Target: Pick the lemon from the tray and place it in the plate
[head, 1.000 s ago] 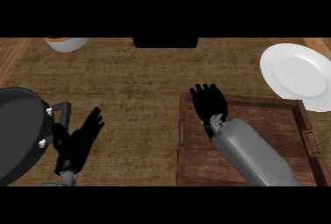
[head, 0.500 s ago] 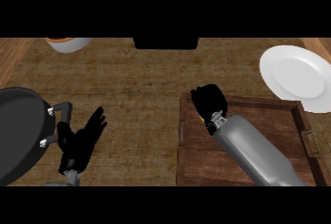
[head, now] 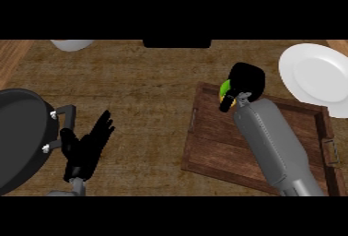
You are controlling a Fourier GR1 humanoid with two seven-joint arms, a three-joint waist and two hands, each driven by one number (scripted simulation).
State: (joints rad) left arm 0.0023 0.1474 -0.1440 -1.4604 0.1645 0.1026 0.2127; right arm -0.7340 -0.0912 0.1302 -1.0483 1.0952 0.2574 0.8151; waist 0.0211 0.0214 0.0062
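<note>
A yellow-green lemon shows as a small patch at the left of my right hand, whose fingers are curled round it above the far left corner of the dark wooden tray. Most of the lemon is hidden by the hand. The white plate lies at the far right, just beyond the tray's far right corner and apart from the hand. My left hand rests open at the lower left, fingers straight, holding nothing.
A black frying pan with a grey handle sits at the left edge, close to my left hand. A white bowl and a black object lie along the far edge of the counter.
My right hand has curled round the lemon and risen with it toward the far side. The view has shifted a little to the left. The left hand has barely moved.
</note>
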